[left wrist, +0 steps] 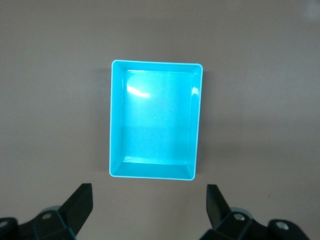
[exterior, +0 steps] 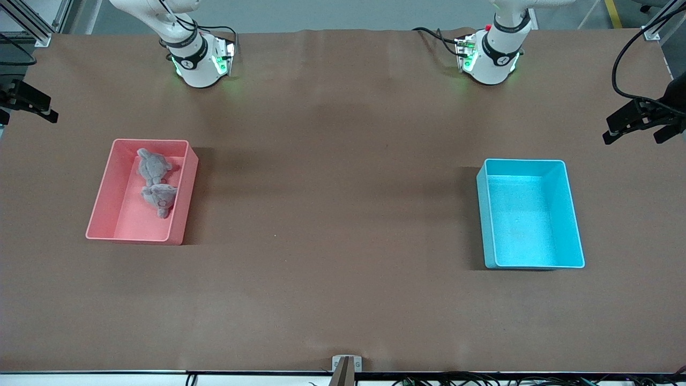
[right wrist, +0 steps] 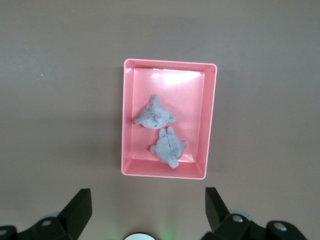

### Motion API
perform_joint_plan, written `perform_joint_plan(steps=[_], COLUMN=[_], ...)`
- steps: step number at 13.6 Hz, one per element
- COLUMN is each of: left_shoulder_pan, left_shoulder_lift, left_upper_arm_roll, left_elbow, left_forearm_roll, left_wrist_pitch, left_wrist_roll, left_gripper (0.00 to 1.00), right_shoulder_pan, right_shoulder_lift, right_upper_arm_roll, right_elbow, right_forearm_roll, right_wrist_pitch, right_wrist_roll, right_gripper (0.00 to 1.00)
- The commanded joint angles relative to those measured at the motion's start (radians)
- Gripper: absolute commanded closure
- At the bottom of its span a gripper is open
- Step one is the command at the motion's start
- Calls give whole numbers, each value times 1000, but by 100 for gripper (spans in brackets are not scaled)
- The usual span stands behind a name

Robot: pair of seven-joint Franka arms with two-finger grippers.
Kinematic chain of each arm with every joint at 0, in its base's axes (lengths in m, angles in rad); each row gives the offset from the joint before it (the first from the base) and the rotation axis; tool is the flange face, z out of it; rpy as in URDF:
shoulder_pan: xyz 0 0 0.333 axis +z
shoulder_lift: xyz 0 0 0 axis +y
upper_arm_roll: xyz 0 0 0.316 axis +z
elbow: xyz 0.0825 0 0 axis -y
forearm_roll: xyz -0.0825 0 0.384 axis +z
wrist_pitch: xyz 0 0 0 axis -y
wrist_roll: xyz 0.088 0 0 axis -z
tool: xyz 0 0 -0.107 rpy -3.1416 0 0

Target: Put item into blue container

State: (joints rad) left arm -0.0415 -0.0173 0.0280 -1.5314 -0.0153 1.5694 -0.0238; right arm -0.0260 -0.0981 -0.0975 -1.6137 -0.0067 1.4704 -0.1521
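Cyan-blue rectangular plastic bin with straight walls and thin pale rim (exterior: 574, 214) sits on the brown table (exterior: 332, 214) toward the left arm's end, nothing inside it. Left gripper (left wrist: 150, 210) hangs high over the table, fingers spread wide apart, holding nothing; in the left wrist view the blue bin (left wrist: 114, 120) lies straight below and ahead of the fingertips, well apart from them, framed between the two fingers (left wrist: 80, 202).

Pink rectangular plastic bin of the same size (exterior: 104, 203) sits toward the right arm's end, well apart from the blue one. Two small grey plush toys (exterior: 155, 182) lie in it, touching each other, in the half nearer the robot bases. Right gripper (right wrist: 147, 210) hovers high over the table, fingers also wide apart, empty; pink bin (right wrist: 127, 120) and plush toys (right wrist: 161, 131) lie below, ahead of its fingertips, no contact.
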Motion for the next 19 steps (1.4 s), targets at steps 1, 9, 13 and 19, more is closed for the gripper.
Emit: perform_joint_plan(steps=[1, 9, 13, 19], left_shoulder_pan=[-3, -3, -3, 5], left_shoulder_lift=[-3, -4, -4, -3], left_upper_arm_roll=[1, -11, -11, -11], left_elbow=[5, 5, 5, 5], left_forearm_roll=[-12, -8, -8, -8], left_wrist_pitch=[-5, -5, -5, -5], left_wrist_roll=[-8, -8, -8, -8], left_gripper=[0, 0, 0, 0], right_shoulder_pan=[-3, -23, -35, -31], right_shoulder_lift=[6, 136, 192, 186], right_upper_arm_roll=[-4, -8, -8, -8], right_elbow=[-3, -3, -34, -300], right_forearm_roll=[-4, 39, 42, 42], right_wrist_pitch=[-5, 69, 105, 377], right_wrist_roll=[3, -7, 9, 146], right_gripper=[0, 0, 0, 0])
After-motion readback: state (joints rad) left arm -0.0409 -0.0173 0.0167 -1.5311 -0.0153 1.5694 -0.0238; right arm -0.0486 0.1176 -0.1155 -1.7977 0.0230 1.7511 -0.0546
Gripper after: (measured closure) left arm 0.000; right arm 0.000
